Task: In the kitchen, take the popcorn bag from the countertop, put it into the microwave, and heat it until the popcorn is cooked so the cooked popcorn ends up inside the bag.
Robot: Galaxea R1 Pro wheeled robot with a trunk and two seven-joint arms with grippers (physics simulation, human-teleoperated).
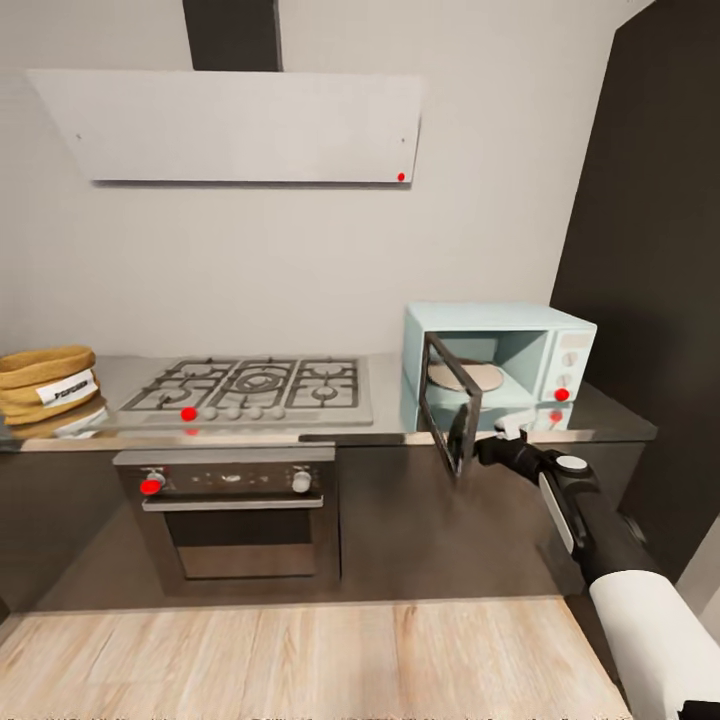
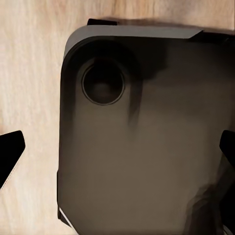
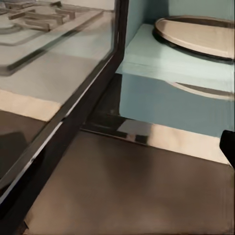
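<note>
Popcorn itself cannot be made out; a tan sack [image 1: 45, 385] with a white label sits at the far left end of the countertop [image 1: 385, 432], well apart from the microwave [image 1: 497, 365]. That pale blue box stands at the right end of the worktop, long axis along the wall, its opening facing the robot. Its dark glass door [image 1: 450, 403] hangs swung out over the counter edge, showing a round turntable plate [image 1: 466, 376] inside. The right gripper [image 1: 497, 436] sits just beside the door's outer edge; whether its fingers are spread or pinching the door, I cannot tell. The left gripper [image 2: 117, 149] is spread wide, holding nothing, above the robot's dark base [image 2: 147, 137] and wood floor [image 2: 29, 73].
</note>
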